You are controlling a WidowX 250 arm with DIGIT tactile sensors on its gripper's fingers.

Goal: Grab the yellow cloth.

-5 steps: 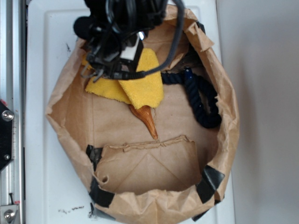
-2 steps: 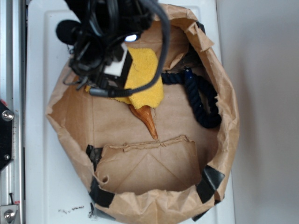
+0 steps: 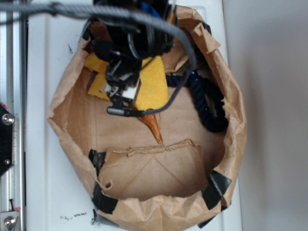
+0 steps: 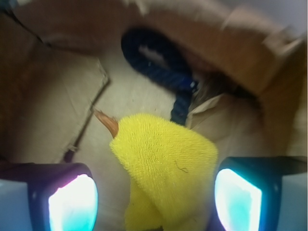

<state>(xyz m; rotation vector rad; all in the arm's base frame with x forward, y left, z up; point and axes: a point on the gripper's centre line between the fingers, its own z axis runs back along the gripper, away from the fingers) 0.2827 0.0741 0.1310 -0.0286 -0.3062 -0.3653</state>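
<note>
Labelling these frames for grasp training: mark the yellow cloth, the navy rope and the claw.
yellow cloth (image 4: 166, 168): wrist view, middle of its fuzzy fold.
navy rope (image 3: 209, 106): exterior view, right-hand bend.
claw (image 4: 154, 199): wrist view, midway between its fingertips.

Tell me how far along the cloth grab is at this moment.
Done: the gripper is inside the paper bag, positioned over the yellow cloth, which shows between its two fingers in the wrist view. In hand: lining up; the jaws stand open on either side of the cloth. Left: closing on the fabric and lifting it clear of the orange-brown cone it partly covers. The navy rope lies apart.
</note>
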